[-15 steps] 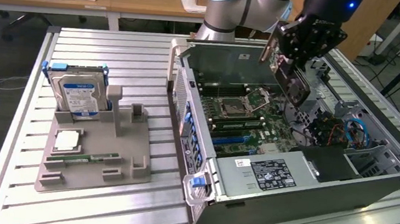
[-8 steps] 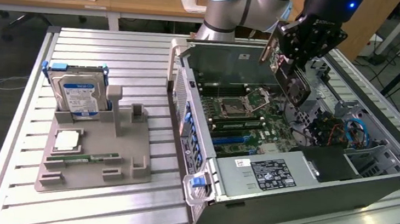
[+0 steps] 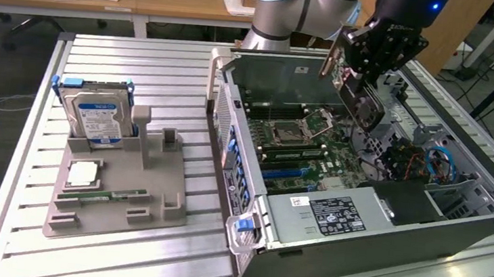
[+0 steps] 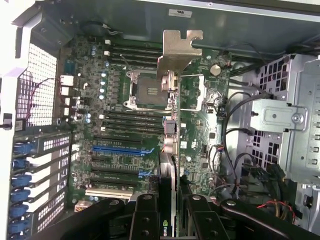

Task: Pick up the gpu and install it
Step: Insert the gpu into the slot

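Wrist view shows the gripper [image 4: 169,216] clamped on the gpu [image 4: 168,170] above the motherboard [image 4: 115,125]; any tilt could jam its bracket [image 4: 178,50] against the case wall [image 4: 240,27].

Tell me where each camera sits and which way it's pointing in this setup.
Exterior view: off the arm, raised above the table, looking down into the open computer case; the arm and gripper show, holding the gpu.
Wrist view: on the wrist, facing past the gripper along the gpu's edge onto the motherboard.
Shared: gripper, gpu, motherboard, computer case.
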`<action>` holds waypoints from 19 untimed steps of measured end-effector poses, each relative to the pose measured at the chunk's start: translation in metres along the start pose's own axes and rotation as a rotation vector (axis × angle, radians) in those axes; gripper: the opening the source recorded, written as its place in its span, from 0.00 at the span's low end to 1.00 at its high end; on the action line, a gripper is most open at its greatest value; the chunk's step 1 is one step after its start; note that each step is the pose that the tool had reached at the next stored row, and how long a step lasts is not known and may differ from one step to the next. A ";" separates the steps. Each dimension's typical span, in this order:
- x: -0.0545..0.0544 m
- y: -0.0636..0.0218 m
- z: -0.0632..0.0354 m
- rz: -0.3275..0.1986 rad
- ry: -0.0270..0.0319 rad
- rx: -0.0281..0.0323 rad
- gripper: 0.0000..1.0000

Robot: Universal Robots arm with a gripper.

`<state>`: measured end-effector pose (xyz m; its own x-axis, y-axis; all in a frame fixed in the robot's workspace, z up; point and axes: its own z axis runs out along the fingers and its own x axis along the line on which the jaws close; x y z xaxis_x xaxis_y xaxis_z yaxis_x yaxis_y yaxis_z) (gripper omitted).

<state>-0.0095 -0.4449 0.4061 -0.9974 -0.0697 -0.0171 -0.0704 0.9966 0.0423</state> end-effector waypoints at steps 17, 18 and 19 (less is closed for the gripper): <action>0.000 0.0000 0.0000 -0.125 0.0053 -0.0022 0.26; 0.000 0.0000 0.0000 -0.133 0.0056 -0.0024 0.26; 0.000 0.0000 0.0000 -0.141 0.0059 -0.0025 0.26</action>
<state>-0.0095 -0.4450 0.4061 -0.9777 -0.2091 -0.0172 -0.2097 0.9768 0.0424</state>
